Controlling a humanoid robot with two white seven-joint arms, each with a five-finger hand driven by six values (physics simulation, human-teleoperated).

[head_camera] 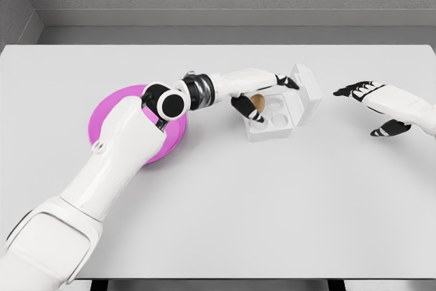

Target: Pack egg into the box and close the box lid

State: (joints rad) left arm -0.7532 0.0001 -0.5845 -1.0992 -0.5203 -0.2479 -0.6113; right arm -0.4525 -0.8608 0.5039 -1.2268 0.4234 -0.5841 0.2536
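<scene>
A white egg box (pixel 283 108) lies open right of the table's middle, its lid (pixel 308 86) tipped up at the far right. My left hand (pixel 260 95) reaches over the box's left side and is shut on a brown egg (pixel 258 103), held just above the far-left cup. The other round cups (pixel 278 112) show nothing in them. My right hand (pixel 371 103) hovers to the right of the box, apart from it, fingers spread and holding nothing.
A pink plate (pixel 109 124) sits at the left of the table, mostly hidden behind my left forearm and elbow. The white table (pixel 272 202) ends in a front edge near the picture's bottom. A grey wall stands behind.
</scene>
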